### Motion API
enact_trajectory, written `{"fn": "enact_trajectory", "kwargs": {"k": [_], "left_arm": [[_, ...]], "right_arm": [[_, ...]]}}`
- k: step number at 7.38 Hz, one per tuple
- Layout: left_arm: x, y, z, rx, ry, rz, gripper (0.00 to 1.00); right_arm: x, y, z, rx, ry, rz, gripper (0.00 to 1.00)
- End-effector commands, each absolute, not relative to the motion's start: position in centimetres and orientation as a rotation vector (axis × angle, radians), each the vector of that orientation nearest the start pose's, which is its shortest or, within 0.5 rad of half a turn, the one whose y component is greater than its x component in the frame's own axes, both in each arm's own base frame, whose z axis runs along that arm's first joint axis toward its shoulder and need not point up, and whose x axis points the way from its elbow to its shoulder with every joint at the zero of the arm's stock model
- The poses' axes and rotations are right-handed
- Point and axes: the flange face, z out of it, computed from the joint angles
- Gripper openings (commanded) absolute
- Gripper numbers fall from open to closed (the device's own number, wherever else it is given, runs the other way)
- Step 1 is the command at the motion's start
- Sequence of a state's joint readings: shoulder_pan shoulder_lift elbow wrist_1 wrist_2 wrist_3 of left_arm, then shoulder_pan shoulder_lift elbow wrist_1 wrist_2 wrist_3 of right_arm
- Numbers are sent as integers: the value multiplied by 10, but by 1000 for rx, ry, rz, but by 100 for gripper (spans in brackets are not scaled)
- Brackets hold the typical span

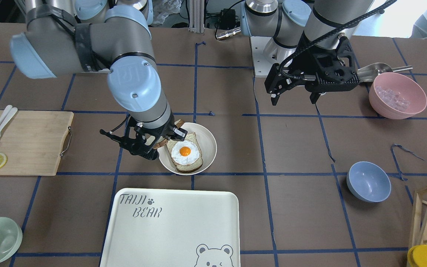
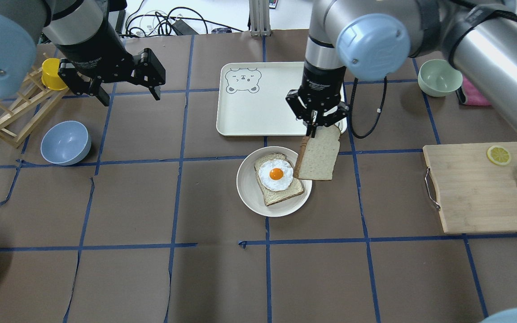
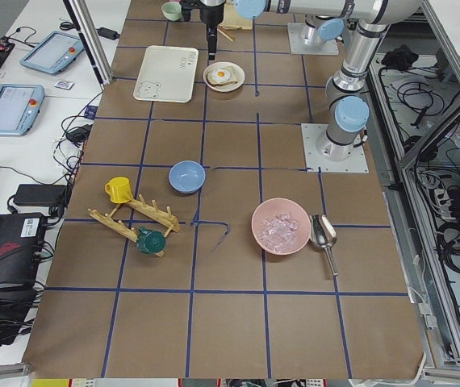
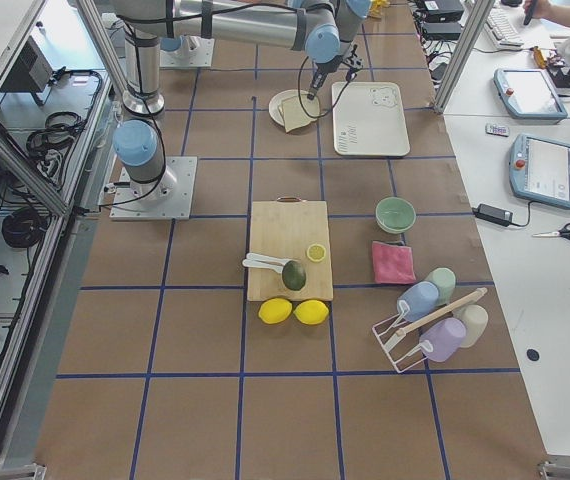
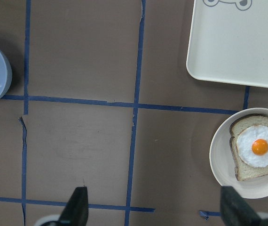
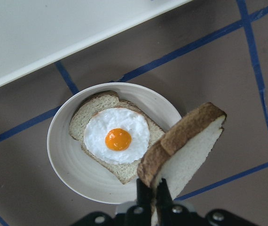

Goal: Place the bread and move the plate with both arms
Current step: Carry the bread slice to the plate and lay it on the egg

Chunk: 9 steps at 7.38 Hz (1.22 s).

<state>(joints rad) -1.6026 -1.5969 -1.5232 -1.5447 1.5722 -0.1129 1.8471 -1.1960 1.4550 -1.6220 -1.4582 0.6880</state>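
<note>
My right gripper (image 2: 316, 128) is shut on the top edge of the plain bread slice (image 2: 317, 154), which hangs upright over the right rim of the round cream plate (image 2: 246, 192). The wrist view shows the bread (image 6: 185, 150) pinched between the fingers, above and beside the plate (image 6: 61, 155). A second slice bearing a fried egg (image 2: 278, 177) lies in the plate. My left gripper (image 2: 130, 95) is open and empty, raised over the table far to the plate's left; its wrist view shows the plate (image 5: 218, 162) at the right edge.
The "Taiji Bear" tray (image 2: 258, 112) lies just beyond the plate. A blue bowl (image 2: 65, 142) and a wooden rack (image 2: 7, 116) are at the left. A cutting board (image 2: 474, 188) and a green bowl (image 2: 440, 77) are at the right. A pink bowl (image 1: 397, 95) sits near the left arm.
</note>
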Motion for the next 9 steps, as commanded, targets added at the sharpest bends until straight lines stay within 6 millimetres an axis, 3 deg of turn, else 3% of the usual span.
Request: {"fn": "enact_trajectory", "kwargs": {"k": [1, 2, 4, 6, 7, 9], "left_arm": [[-148, -502, 503, -128, 3137, -80, 100], [-148, -502, 503, -128, 3137, -80, 100], [-148, -502, 503, -128, 3139, -80, 100], [-149, -503, 501, -128, 3140, -75, 100], [-149, -502, 503, -128, 3139, -80, 100], [-150, -503, 501, -128, 3142, -75, 100]], "right_arm": [[340, -539, 314, 572, 3088, 390, 0], [344, -541, 313, 560, 3085, 364, 0], [347, -549, 280, 513, 3096, 429, 0], [349, -550, 274, 521, 3089, 446, 0], [351, -557, 271, 516, 3077, 393, 14], [363, -562, 264, 505, 3000, 365, 51]]}}
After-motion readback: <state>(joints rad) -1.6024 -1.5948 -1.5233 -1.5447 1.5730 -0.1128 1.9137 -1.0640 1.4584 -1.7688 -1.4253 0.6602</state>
